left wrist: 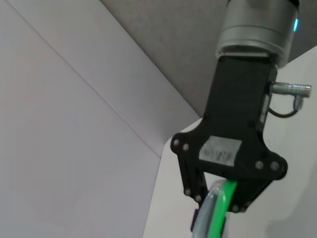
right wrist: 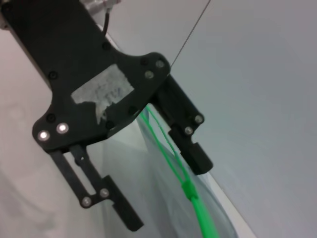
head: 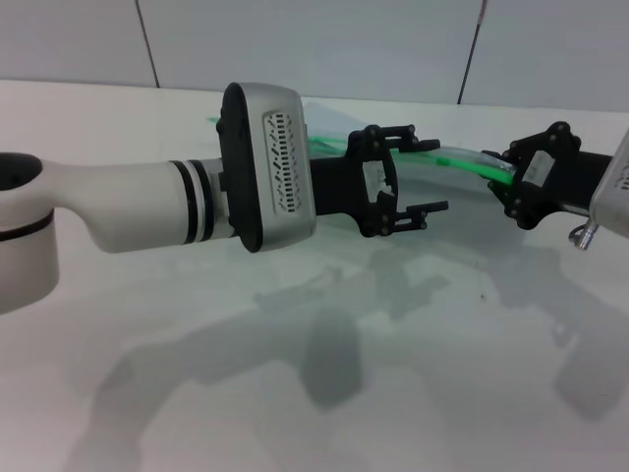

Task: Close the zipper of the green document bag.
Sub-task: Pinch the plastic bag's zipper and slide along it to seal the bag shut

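Above the tabletop, claws first:
Left gripper (head: 418, 177): its two black fingers stand wide apart, one above and one below the zipper's line. The right wrist view shows the bag's edge passing between them with nothing pinched, though whether either finger brushes the plastic cannot be told.
Right gripper (head: 503, 182): its fingers are drawn together on the zipper's far end. The left wrist view shows the green strip running up into the pinch between the two black fingers (left wrist: 197, 191).
Zipper (right wrist: 190, 191): a bright green strip stretched between the two grippers. Towards the left gripper it splits into two thin green lines. A small thicker green lump sits where they join, probably the slider.
Green document bag (head: 447, 167): a clear, pale pouch lifted off the table, its zipper edge on the near side, held at the right gripper's end. Most of its body lies hidden behind the left gripper and wrist.
Left arm (head: 118, 202): a white and silver forearm reaching across from the bag's left, level with it.
Table (head: 314, 393): a plain white surface below the bag, carrying soft grey shadows of both arms.
Wall (head: 314, 44): pale panels with thin dark seams just behind the bag, meeting the table's far edge.
Open room: bare tabletop spreads wide on the bag's near side; behind it the wall stands near.
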